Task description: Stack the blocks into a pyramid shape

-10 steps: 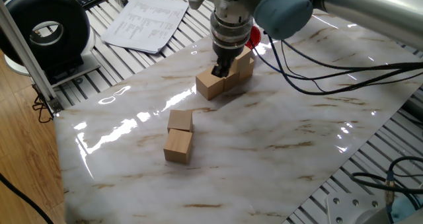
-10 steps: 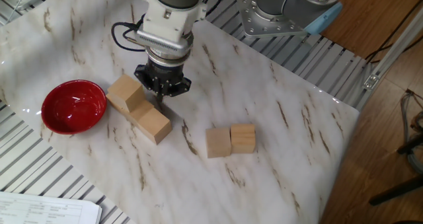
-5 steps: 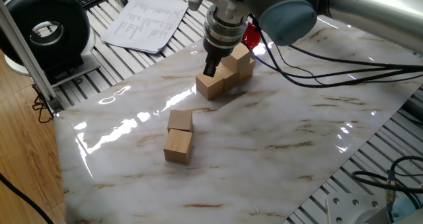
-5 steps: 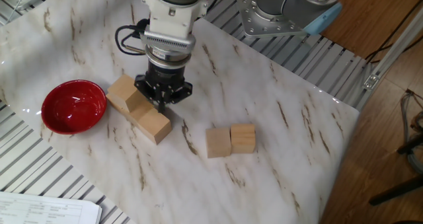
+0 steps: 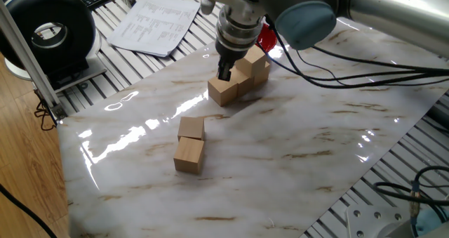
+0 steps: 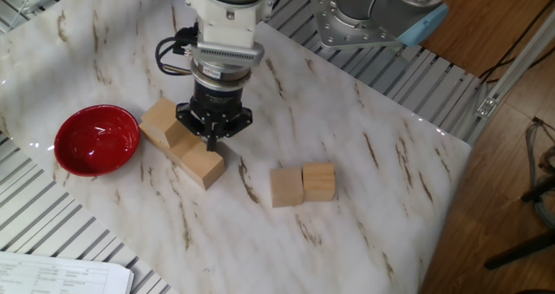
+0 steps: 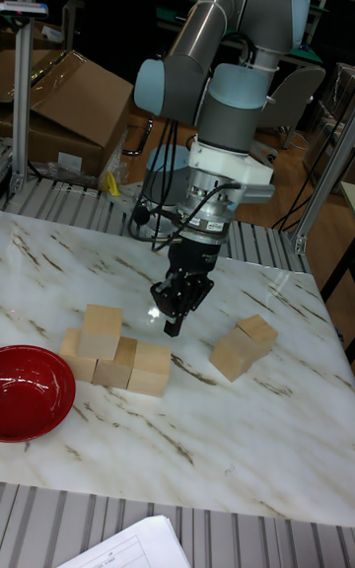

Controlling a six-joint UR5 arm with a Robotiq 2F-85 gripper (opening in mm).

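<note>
In the tall fixed view your red bowl [image 7: 35, 392] sits leftmost. Beside it, three blocks [image 7: 116, 363] in a row carry a fourth block [image 7: 102, 330]. The gripper [image 7: 174, 319] hovers above, fingers together, empty. Two loose blocks [image 7: 243, 346] touch, rightward.

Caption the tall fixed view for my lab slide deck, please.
UR5 gripper hovers above a three-block base row with one block on top; two loose blocks and a red bowl sit nearby.

Open marble table [image 6: 381, 155] between block stack [image 6: 178, 142] and block pair [image 6: 302, 185].
</note>
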